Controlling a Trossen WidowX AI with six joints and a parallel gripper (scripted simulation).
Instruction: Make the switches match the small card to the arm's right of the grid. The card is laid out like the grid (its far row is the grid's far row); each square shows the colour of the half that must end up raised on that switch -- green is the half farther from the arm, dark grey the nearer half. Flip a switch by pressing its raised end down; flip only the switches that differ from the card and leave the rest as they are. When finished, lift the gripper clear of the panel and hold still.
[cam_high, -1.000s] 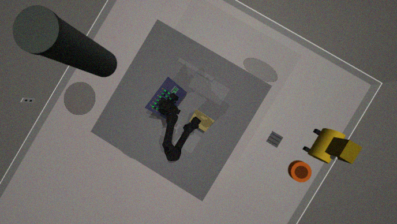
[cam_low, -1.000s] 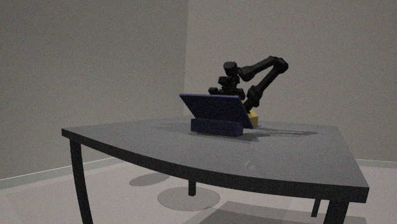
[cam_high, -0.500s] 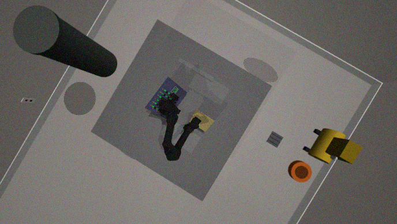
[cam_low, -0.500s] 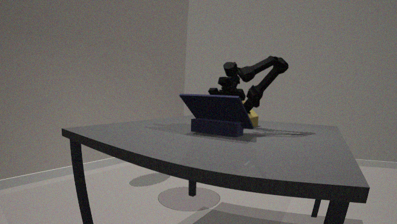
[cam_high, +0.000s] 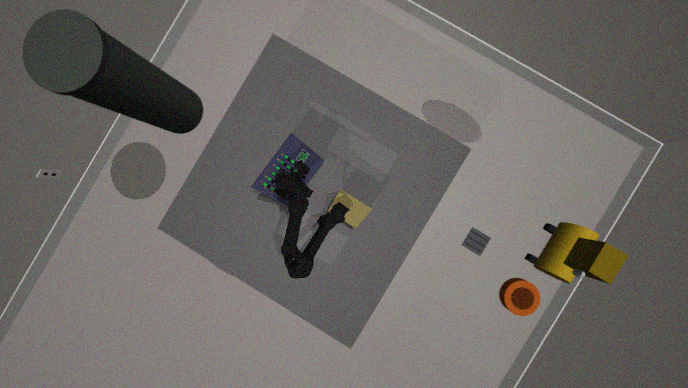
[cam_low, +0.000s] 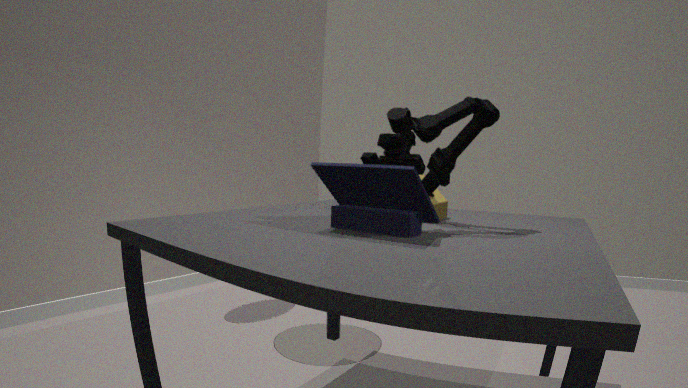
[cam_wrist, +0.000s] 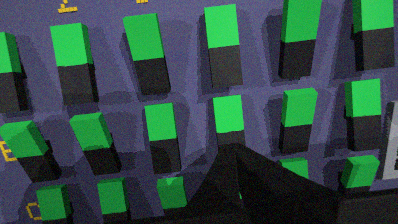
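Observation:
The blue switch panel (cam_high: 291, 141) (cam_low: 370, 185) (cam_wrist: 187, 75) stands tilted on the table. In the wrist view my gripper (cam_wrist: 231, 152) is shut and empty, its tips at the dark nearer half of the fourth switch (cam_wrist: 228, 115) in row B. Whether they touch it is unclear. That switch's green half shows. The first B switch (cam_wrist: 27, 142) and the second B switch (cam_wrist: 91, 132) are angled differently from the third (cam_wrist: 160, 122). The fingers hide the fourth switch of row C and part of the fifth (cam_wrist: 296, 166). The card (cam_high: 303, 156) (cam_wrist: 390, 167) is mostly cut off in the wrist view.
A yellow block (cam_high: 357, 212) (cam_low: 440, 207) lies beside the arm's base on the grey table (cam_high: 240, 110) (cam_low: 500, 270). The arm covers part of the panel in the top view. The panel's back hides the fingertips in the exterior view.

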